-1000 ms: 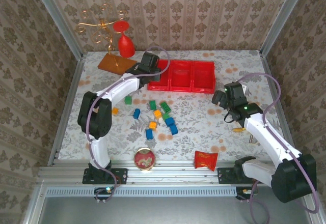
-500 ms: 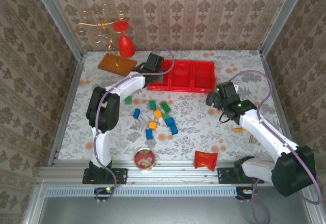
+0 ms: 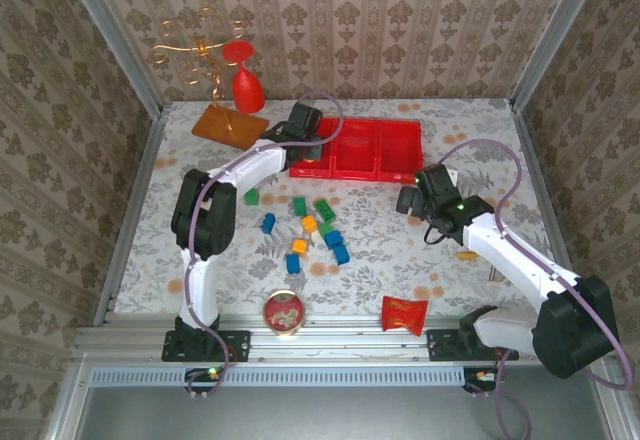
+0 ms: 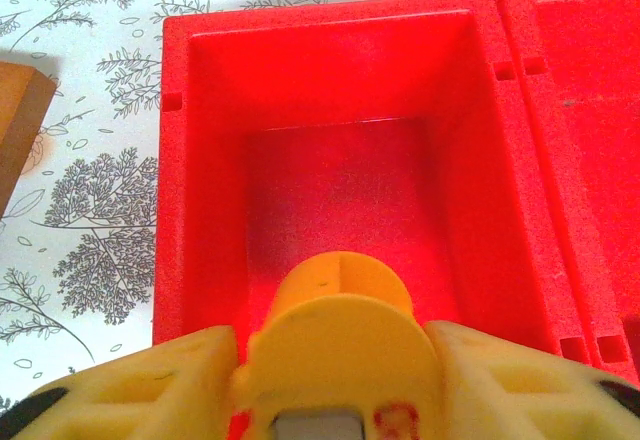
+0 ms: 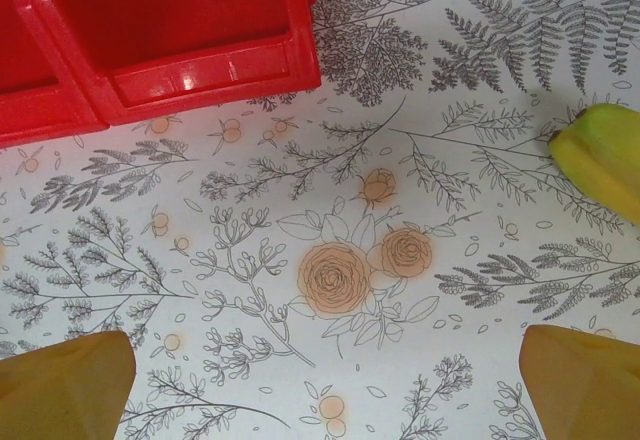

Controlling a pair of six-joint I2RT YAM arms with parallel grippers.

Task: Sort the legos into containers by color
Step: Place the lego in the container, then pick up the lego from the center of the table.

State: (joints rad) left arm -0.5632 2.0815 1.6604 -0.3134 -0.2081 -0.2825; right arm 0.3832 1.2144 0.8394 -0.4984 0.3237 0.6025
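Lego (image 4: 340, 305), yellow, sits in opening left tool (image 4: 335, 385) above leftmost container (image 4: 200, 160); right tool (image 5: 320, 390) gapes empty.

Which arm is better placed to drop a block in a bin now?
Left: left claw is releasing a yellow block over the leftmost bin; right claw hangs open and empty.

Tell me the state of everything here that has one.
Left gripper: fingers opening around a yellow plastic lego block.
Right gripper: fingers open, holding nothing.
Left red rectangular plastic bin: nothing visible inside.
Loose blue, green and orange legos: unsorted on the table.
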